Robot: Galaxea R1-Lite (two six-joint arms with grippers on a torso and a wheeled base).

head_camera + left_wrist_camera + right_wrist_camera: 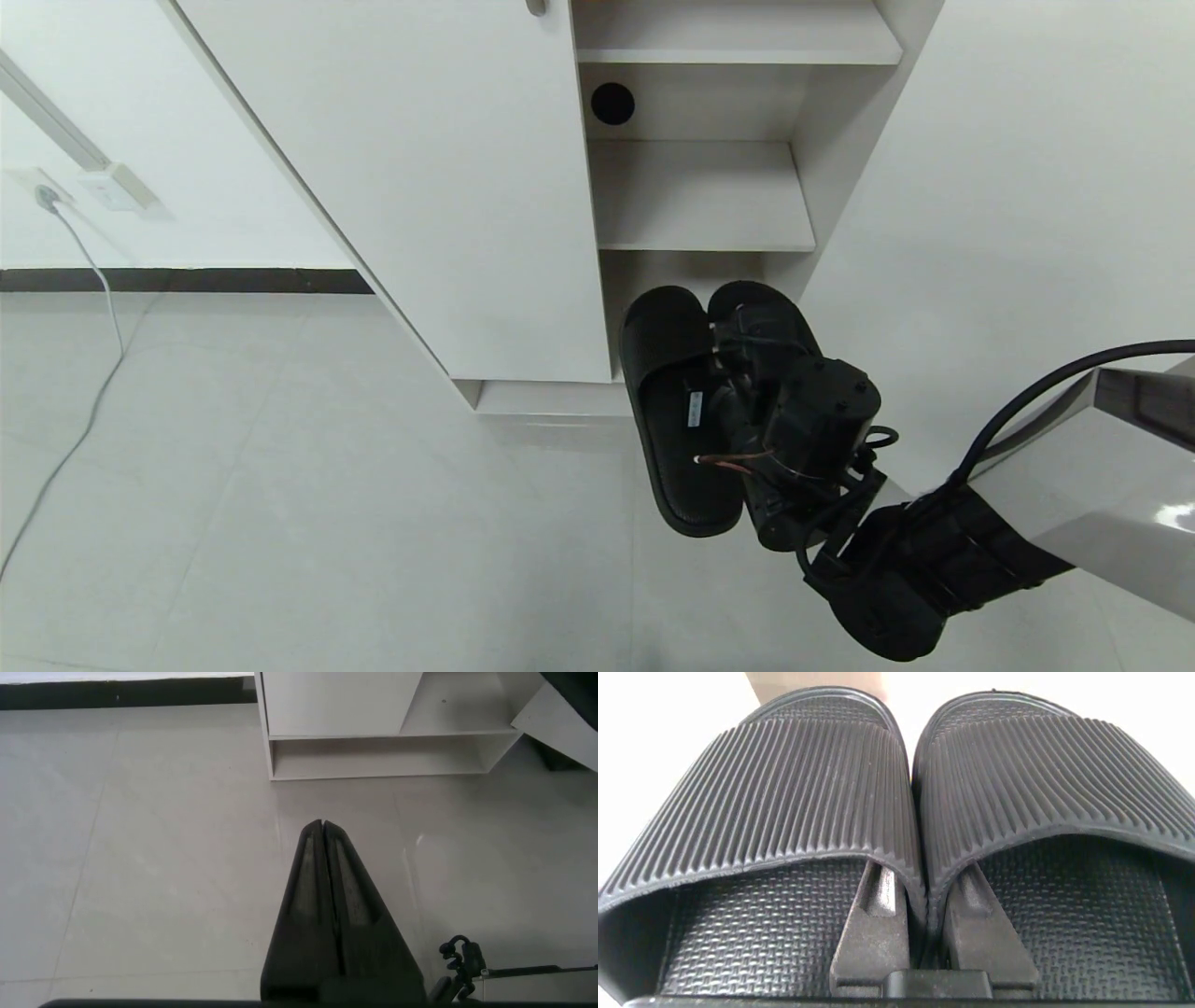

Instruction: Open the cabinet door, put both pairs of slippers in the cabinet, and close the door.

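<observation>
A pair of black ribbed slippers [667,411] hangs side by side in the air just in front of the cabinet's lowest open compartment [691,271], toes toward it. My right gripper [724,359] is shut on the slippers [785,793]. One finger [873,919] sits under each strap, pinching the two adjoining inner edges together. The cabinet's right door [980,233] stands swung open and its left door [448,187] is closed. My left gripper [322,826] is shut and holds nothing, low over the floor tiles facing the cabinet base [374,756].
Two bare white shelves [700,196] sit above the lowest compartment, with a round hole [612,103] in the back panel. A grey cable [93,373] runs from a wall socket [42,194] down across the floor at left. Pale tiles spread before the cabinet.
</observation>
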